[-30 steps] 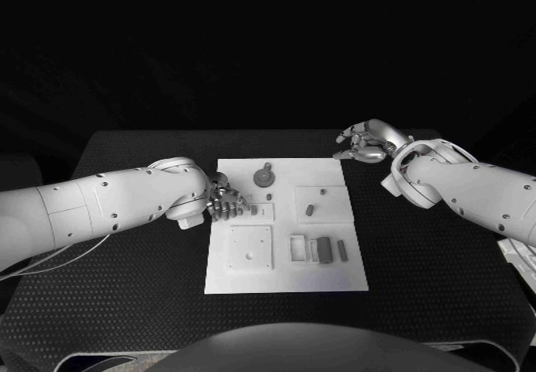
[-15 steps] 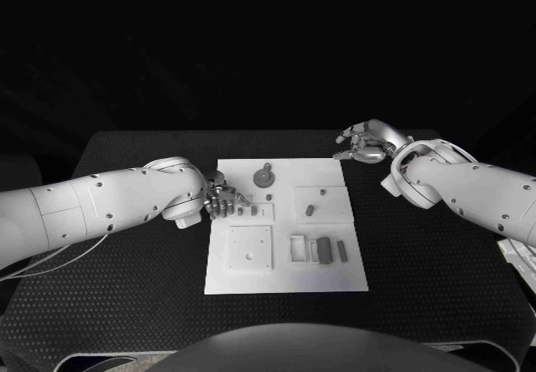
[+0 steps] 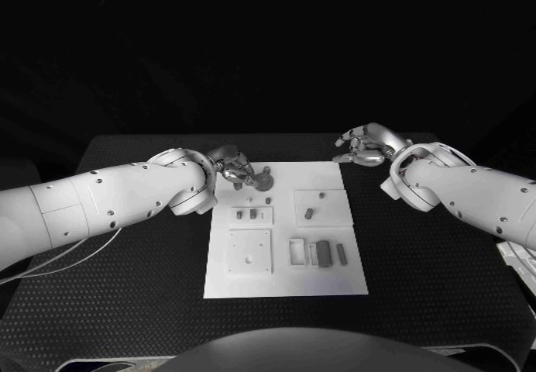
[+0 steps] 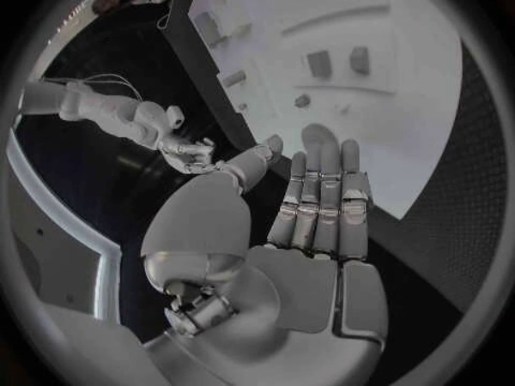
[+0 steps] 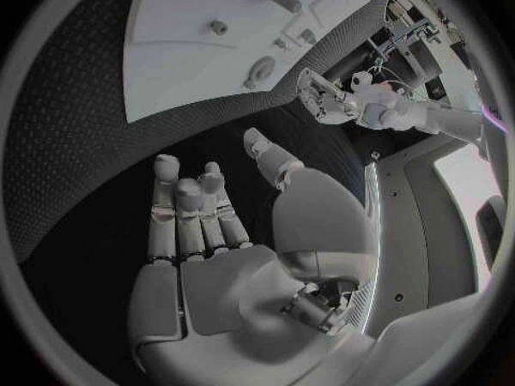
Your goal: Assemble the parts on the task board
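The white task board [image 3: 285, 271] lies in the middle of the table. My left hand [image 3: 231, 169] hovers at its far left corner, fingers stretched out beside a round grey part [image 3: 265, 179], holding nothing. The left wrist view shows that hand [image 4: 312, 214] flat and empty above the board [image 4: 322, 9]. My right hand [image 3: 363, 146] hangs over the black mat beyond the board's far right corner, empty, its fingers [image 5: 188, 206] apart. Small grey parts [image 3: 252, 211] stand at the board's left, a peg [image 3: 310, 209] at centre, grey blocks [image 3: 324, 251] at the near right.
A square white plate [image 3: 250, 249] and a white frame [image 3: 298, 249] sit on the board's near half. Black mat [image 3: 134, 294] surrounds the board on all sides. A pale object [image 3: 520, 252] lies at the table's right edge.
My left hand has moved from the middle of the board's left edge towards the far left corner, next to the round part. The right hand has hardly moved.
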`<move>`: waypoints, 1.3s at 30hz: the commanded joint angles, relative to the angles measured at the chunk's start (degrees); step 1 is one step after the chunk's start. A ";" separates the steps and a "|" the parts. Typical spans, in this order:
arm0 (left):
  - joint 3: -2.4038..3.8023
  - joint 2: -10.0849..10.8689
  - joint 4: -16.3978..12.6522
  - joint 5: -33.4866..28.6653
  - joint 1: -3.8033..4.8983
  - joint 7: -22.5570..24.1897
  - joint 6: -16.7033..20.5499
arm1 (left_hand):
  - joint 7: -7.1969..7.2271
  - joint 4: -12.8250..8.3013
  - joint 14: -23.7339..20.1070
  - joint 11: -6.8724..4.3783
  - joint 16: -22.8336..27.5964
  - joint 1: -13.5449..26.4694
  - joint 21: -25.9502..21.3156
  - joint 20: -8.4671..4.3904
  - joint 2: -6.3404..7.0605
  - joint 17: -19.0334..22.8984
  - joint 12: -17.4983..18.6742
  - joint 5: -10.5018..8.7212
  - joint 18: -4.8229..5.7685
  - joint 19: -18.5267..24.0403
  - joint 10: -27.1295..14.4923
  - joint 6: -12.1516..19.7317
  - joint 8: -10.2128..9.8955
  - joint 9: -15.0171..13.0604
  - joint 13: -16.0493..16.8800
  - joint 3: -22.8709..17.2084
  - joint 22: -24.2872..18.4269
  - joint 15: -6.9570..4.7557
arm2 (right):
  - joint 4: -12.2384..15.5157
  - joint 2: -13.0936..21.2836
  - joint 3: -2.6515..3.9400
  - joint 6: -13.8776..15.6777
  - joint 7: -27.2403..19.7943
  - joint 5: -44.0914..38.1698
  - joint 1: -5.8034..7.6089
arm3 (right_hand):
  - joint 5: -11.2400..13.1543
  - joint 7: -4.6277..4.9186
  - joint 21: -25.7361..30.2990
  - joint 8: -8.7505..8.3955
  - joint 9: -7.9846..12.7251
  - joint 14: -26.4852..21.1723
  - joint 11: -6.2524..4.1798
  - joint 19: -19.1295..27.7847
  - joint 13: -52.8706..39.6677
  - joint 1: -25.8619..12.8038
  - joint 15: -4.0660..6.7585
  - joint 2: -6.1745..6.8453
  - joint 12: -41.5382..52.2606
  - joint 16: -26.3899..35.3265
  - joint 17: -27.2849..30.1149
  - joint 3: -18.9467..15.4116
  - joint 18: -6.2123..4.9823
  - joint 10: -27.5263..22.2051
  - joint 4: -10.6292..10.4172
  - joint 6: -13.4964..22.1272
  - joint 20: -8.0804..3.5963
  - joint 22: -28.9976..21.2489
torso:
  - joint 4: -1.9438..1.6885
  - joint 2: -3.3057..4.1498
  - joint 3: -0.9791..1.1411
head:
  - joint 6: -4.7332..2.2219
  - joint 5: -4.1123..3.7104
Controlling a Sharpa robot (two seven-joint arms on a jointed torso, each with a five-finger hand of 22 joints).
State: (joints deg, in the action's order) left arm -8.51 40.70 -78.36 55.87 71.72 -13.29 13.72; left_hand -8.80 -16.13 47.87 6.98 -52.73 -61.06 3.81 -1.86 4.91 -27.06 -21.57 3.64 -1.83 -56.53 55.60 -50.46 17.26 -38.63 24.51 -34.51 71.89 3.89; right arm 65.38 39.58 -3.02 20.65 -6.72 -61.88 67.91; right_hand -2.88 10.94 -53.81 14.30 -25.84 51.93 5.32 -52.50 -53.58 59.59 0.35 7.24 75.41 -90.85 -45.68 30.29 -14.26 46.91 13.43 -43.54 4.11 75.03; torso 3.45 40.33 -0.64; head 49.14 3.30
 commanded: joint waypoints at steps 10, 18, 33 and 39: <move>-1.80 -5.06 2.82 28.40 -0.08 12.88 8.95 | 1.21 -0.31 7.92 -0.62 2.67 -5.64 0.15 -2.04 2.58 1.25 7.90 -0.53 -0.53 -6.22 7.42 -2.31 -1.07 3.21 -6.45 0.85 -4.56 -2.43 | -0.18 -0.34 0.01 0.32 -0.72 -0.03 -0.02 | 0.01 0.71 0.30 0.28 0.07 0.05 0.02 0.27 0.10 -0.45 0.31 0.06 0.35 -0.35 0.09 0.11 -0.74 -0.42 0.19 0.14 -0.01 0.84 | 0.14 0.06 0.03 | -0.41 0.01; -2.02 -7.22 4.37 34.62 -0.76 8.81 4.49 | 1.71 -0.25 12.12 -0.85 -0.45 -6.87 2.23 -3.71 2.94 -1.27 10.87 -0.71 -1.01 -11.30 8.69 -1.05 -2.68 4.82 -7.77 2.28 -3.28 -3.87 | -0.29 -0.67 0.01 0.41 -0.80 0.11 -0.02 | 0.01 0.71 0.30 0.28 0.08 0.05 0.02 0.27 0.11 -0.46 0.31 0.05 0.36 -0.35 0.10 0.11 -0.74 -0.42 0.19 0.14 -0.01 0.84 | 0.20 0.14 -0.06 | -0.44 -0.28; -2.14 -8.98 7.10 36.98 -1.98 8.64 -1.88 | 1.76 0.55 16.72 -1.60 -12.80 -6.20 9.74 -5.10 4.28 -8.08 14.79 -0.78 -3.87 -18.58 9.45 -1.12 -3.20 6.54 -8.97 4.32 4.62 -4.97 | -0.21 -0.88 0.01 0.37 -0.78 0.11 -0.02 | 0.01 0.71 0.30 0.29 0.09 0.05 0.02 0.26 0.14 -0.46 0.31 0.03 0.37 -0.36 0.11 0.12 -0.74 -0.43 0.20 0.15 -0.01 0.84 | 0.09 0.13 -0.07 | -0.29 -0.44; -2.18 -9.84 8.76 36.98 -2.99 9.19 -1.59 | 1.87 0.66 17.21 -1.37 -14.22 -6.16 11.04 -4.88 4.14 -8.48 16.37 -0.74 -4.46 -18.93 8.22 -0.46 -3.58 7.00 -9.55 4.15 4.60 -4.76 | -0.23 -1.00 0.01 0.40 -0.81 0.11 -0.02 | 0.01 0.72 0.30 0.30 0.09 0.06 0.02 0.26 0.15 -0.45 0.31 0.03 0.38 -0.37 0.12 0.12 -0.74 -0.44 0.21 0.16 -0.02 0.84 | 0.11 0.15 -0.09 | -0.22 -0.51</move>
State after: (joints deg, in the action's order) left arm -10.74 31.19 -70.06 91.87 68.86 -4.64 13.59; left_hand -6.93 -15.65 64.82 5.45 -66.77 -67.24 14.66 -6.96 8.75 -35.48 -5.49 3.04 -1.74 -75.17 64.47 -51.26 13.92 -31.68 15.03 -30.38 74.94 -0.94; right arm 65.11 38.65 -3.02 20.99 -6.90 -61.73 67.91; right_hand -2.88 10.93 -53.81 14.30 -25.85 51.92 5.32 -52.50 -53.53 59.59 0.18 7.24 75.41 -90.85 -45.63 30.29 -14.15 46.91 13.43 -43.34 4.11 75.02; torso 3.53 40.46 -0.71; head 48.89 2.82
